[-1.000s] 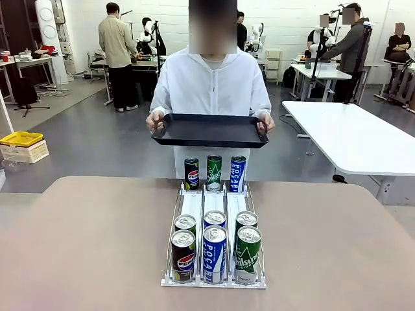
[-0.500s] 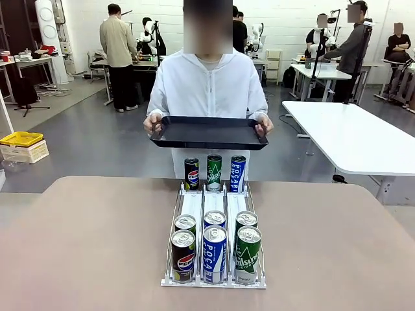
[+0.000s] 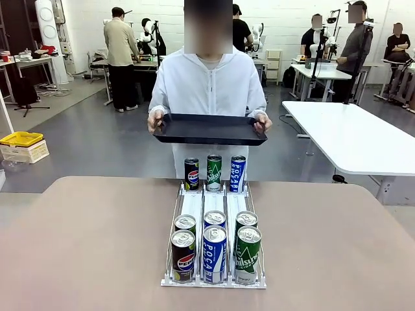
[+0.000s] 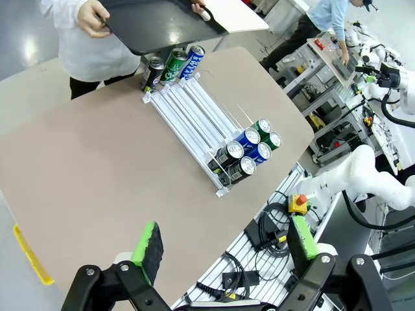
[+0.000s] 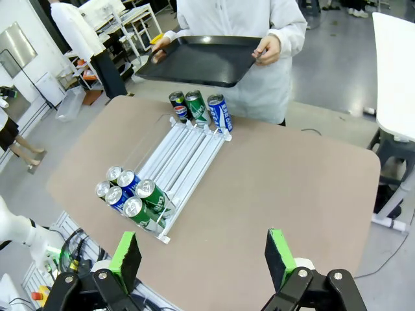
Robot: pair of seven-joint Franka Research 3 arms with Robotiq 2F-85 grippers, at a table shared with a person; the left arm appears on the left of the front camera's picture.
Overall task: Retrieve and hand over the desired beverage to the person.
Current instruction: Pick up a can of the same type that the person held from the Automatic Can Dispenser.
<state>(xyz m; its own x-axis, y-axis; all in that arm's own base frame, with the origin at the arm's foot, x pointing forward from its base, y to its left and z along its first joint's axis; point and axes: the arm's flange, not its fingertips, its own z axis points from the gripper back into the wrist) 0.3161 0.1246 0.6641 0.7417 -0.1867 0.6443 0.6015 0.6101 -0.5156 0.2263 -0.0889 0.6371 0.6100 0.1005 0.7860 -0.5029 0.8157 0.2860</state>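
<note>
A white rack (image 3: pixel 214 206) in the middle of the table holds several beverage cans in three lanes. Its near row has a black Pepsi can (image 3: pixel 183 256), a blue Pocari can (image 3: pixel 214 254) and a green Chilsung can (image 3: pixel 247 255); three more cans stand right behind them. At the far end stand a black can (image 3: pixel 192 173), a green can (image 3: pixel 214 172) and a blue can (image 3: pixel 238 173). The person (image 3: pixel 209 84) stands past the far edge, holding an empty black tray (image 3: pixel 209 129) in both hands. My left gripper (image 4: pixel 225 241) and right gripper (image 5: pixel 203 254) hang open high above the table, holding nothing.
The tan table (image 3: pixel 91 240) has wide bare areas left and right of the rack. A white table (image 3: pixel 353 139) stands at the back right. Other people work at benches far behind. Cables and equipment (image 4: pixel 266 233) lie off the table's near edge.
The person has shifted the tray slightly, raising it a little. The cans and rack have not moved.
</note>
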